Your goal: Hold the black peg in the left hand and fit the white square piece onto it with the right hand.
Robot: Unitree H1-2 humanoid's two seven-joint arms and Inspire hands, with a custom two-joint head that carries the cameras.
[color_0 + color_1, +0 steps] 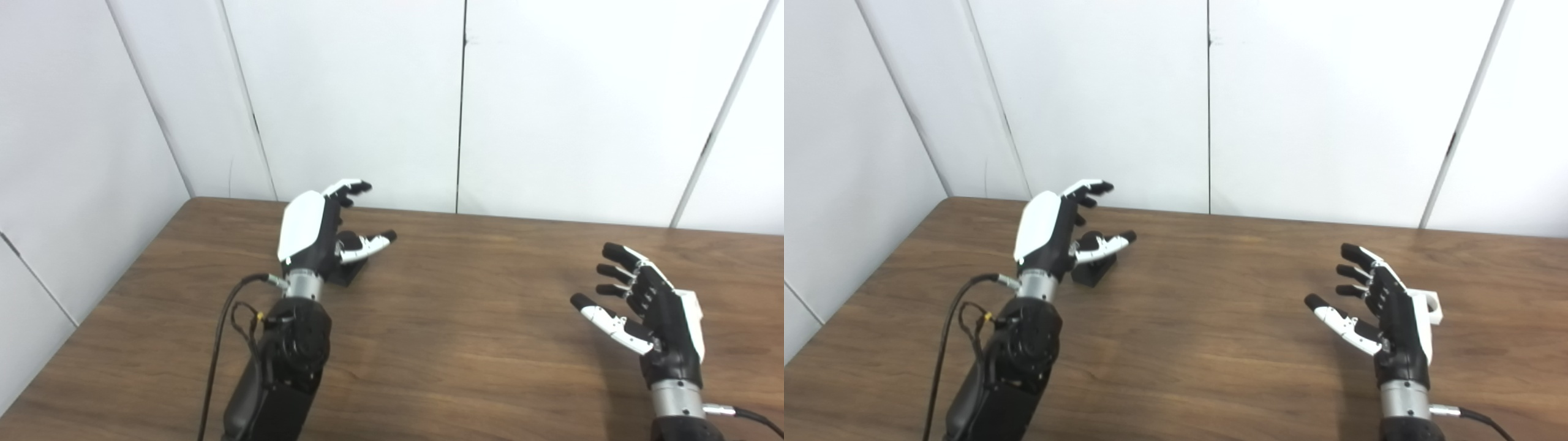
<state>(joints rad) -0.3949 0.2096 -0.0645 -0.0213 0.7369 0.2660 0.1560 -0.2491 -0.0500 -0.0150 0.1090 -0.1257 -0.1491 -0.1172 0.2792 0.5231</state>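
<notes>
Left hand (pixel 1053 229), open, poised just above the black peg (pixel 1093 271); right hand (pixel 1387 312), open, empty, white square piece (pixel 1433 308) just behind it

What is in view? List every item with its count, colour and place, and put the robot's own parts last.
black peg: one, black, on the table left of centre, just under and beside the left robot hand, partly hidden by it
white square piece: one, white, on the table at right, mostly hidden behind the right robot hand
table: one, brown wood grain, fills the lower picture
wall panels: white, behind the table
cable: black, along the left arm
left robot hand: one, black and white, open, above the peg
right robot hand: one, black and white, open, holding nothing
</notes>
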